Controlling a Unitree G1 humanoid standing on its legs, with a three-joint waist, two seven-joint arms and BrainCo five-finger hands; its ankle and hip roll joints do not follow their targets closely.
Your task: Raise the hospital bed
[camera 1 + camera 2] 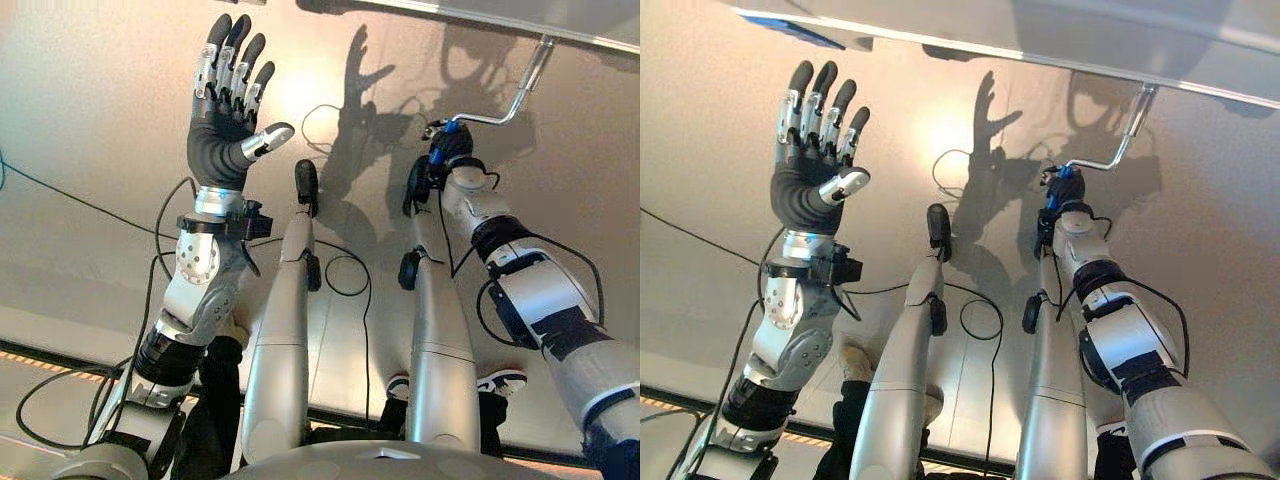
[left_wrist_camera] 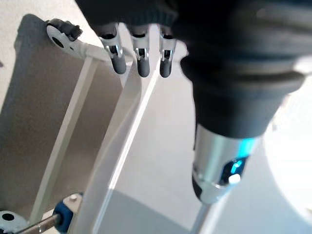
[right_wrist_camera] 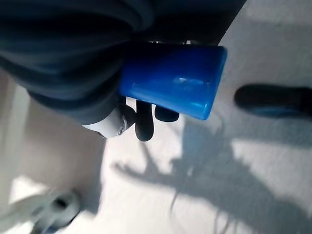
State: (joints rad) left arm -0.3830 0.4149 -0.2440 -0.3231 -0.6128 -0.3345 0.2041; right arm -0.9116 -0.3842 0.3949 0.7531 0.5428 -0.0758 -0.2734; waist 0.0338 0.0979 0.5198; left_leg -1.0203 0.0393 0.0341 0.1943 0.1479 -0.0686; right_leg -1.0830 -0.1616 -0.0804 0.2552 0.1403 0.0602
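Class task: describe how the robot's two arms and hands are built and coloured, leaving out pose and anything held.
Both arms are silver-grey shells with black bands at the joints. The left hand has silver fingers with dark tips, a silver thumb, and a dark ribbed cover over palm and wrist. The right hand has the same dark cover.

The right hand (image 3: 127, 113) is curled round a blue handle grip (image 3: 170, 80), whose flat end juts out past the dark ribbed cover. Dark fingertips (image 3: 144, 127) wrap beneath the grip. Beyond lies the pale floor (image 3: 273, 165), crossed by shadows
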